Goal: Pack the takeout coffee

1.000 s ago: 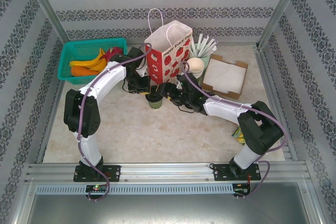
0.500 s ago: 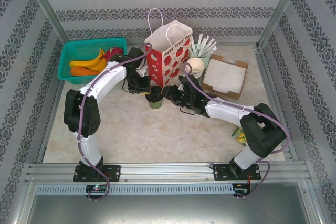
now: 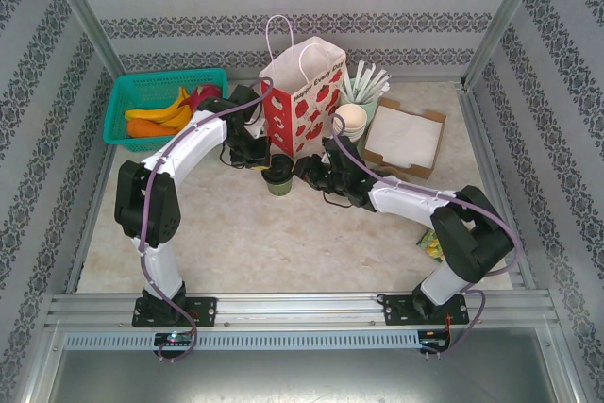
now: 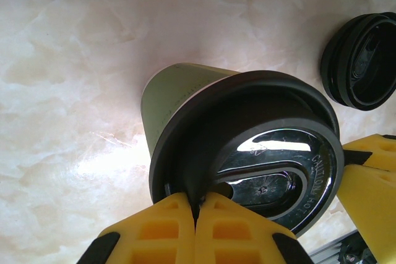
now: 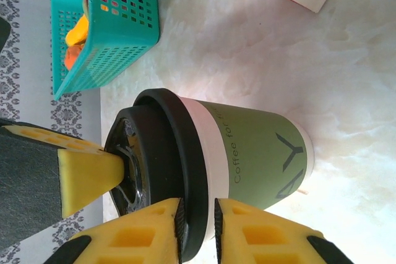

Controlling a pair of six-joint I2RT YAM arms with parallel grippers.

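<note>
1. Takeout coffee stands upright on the table, just in front of the near face of the strawberry-printed paper bag, not yet inside it.
2. Handling, as a judgement: the takeout coffee is a paper cup, so probably light. Whether it is filled cannot be told with the lid on. The green wall is likely soft and would dent under a hard squeeze. The black lid is stiffer but glossy and slippery, and lifting by it alone could pop it off.
3. The best hold seems to be on the wall just under the lid, where the rolled lip stiffens the paper. The squeeze should be gentle and the cup kept upright so nothing spills.
4. The right gripper reaches in from the bag's right side. Its jaws stand narrow on either side of the lid's rim, and the yellow pads look to touch it, which reads as a grip at the cup's top.
5. The left gripper comes from the bag's left. Its fingers are closed together with nothing held, and their tips rest at the lid's top edge, as if steadying the cup.
6. Farther off, a teal basket sits left of the bag, and a stack of cups stands just to its right.
</note>
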